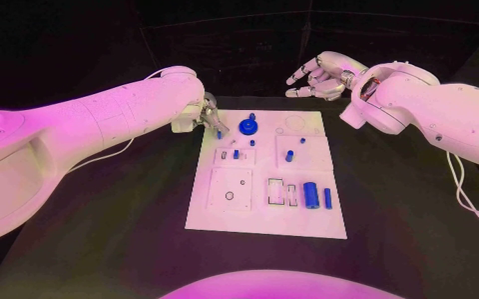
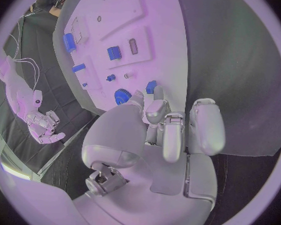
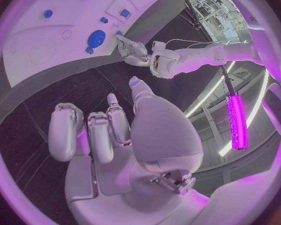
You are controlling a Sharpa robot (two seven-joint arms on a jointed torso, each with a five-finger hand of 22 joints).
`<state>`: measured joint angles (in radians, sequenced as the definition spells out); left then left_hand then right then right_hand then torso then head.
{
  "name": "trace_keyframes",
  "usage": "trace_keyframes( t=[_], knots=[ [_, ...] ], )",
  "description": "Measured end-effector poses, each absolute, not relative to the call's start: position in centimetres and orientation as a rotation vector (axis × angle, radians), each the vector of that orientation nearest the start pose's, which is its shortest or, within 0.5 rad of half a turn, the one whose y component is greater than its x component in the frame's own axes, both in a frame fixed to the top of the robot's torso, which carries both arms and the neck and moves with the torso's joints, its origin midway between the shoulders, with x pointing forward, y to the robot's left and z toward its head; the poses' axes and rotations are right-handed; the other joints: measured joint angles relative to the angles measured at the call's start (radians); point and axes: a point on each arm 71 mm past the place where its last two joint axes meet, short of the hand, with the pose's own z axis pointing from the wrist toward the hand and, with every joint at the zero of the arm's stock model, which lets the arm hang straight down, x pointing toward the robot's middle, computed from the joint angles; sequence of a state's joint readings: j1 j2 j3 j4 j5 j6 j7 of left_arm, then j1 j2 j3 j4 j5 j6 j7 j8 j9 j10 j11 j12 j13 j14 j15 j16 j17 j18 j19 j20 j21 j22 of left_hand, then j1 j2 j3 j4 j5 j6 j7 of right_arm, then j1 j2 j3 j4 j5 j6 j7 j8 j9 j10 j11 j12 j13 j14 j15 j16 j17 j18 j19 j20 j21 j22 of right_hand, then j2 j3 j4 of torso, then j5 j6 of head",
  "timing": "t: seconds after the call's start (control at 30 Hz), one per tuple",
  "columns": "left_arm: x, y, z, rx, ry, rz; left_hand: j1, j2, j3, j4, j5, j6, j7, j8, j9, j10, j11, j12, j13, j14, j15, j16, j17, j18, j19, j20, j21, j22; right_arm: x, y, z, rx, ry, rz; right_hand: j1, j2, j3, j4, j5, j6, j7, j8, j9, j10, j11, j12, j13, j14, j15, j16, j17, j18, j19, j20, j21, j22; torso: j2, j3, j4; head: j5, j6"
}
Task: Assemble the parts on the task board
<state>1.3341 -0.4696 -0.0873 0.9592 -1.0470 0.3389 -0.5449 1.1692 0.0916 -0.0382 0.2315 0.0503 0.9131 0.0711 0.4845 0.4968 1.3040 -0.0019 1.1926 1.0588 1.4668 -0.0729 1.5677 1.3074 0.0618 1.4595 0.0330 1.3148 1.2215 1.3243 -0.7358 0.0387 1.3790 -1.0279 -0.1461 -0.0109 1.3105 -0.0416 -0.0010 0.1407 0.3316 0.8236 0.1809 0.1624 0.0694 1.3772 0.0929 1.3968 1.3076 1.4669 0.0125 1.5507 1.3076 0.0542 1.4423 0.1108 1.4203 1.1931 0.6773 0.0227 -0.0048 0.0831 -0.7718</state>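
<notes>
A: Left hand (image 1: 209, 116) first. It sits at the far left corner of the task board (image 1: 268, 224), fingers bunched downward. A small blue part (image 1: 219, 133) shows just under the fingertips, at the board's left edge.

B: Held?

A: The wrist view has fingers (image 2: 158, 111) closed in around a small blue piece (image 2: 151, 87) at their tips, so it looks pinched. Contact itself is partly hidden; I'd log it as held, with some doubt.

B: Right hand?

A: Right hand (image 1: 321, 76) is up past the board's far right corner, well apart from it, above the black table (image 1: 120, 243). Fingers apart and loosely curved, nothing in them. Its own wrist view agrees: fingers (image 3: 90, 132) side by side, the palm bare.

B: Board contents, moving outward?

A: Just beside the left hand, a round blue disc part (image 1: 248, 128) with a small peg behind it. Mid-board, a short blue pin (image 1: 235, 153) stands in a raised square block, and two more blue pieces (image 1: 289, 155) lie to the right. Near side: a blue cylinder (image 1: 311, 195) and a thin blue rod (image 1: 327, 198) lie parallel, beside a slotted fixture. A square plate (image 1: 230, 188) with a hole sits at near left.

B: Any writing, labels?

A: None legible on board, parts or arms.
</notes>
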Motion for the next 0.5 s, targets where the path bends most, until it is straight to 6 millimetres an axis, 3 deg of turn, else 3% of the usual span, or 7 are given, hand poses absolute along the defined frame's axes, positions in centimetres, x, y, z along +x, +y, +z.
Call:
trace_keyframes(
  t=[0.5],
  knots=[
    [57.65, 19.40, -20.28, -0.204, 2.381, -0.176, 0.005, -0.005, -0.007, -0.007, 0.000, 0.007, 0.000, 0.004, -0.004, 0.000, 0.000, 0.000, 0.001, 0.000, 0.000, 0.000, 0.000, 0.000, 0.000, 0.000, 0.004, 0.003, 53.55, -18.36, -11.06, 0.119, 1.708, 0.941, 0.000, 0.000, 0.000, 0.000, 0.000, 0.000, 0.000, 0.000, 0.000, 0.000, 0.000, 0.000, 0.000, 0.000, 0.000, 0.000, 0.000, 0.000, 0.000, 0.000, 0.000, 0.000, 0.000, -0.0004, 0.0002, 0.001, 0.001]
  ],
)
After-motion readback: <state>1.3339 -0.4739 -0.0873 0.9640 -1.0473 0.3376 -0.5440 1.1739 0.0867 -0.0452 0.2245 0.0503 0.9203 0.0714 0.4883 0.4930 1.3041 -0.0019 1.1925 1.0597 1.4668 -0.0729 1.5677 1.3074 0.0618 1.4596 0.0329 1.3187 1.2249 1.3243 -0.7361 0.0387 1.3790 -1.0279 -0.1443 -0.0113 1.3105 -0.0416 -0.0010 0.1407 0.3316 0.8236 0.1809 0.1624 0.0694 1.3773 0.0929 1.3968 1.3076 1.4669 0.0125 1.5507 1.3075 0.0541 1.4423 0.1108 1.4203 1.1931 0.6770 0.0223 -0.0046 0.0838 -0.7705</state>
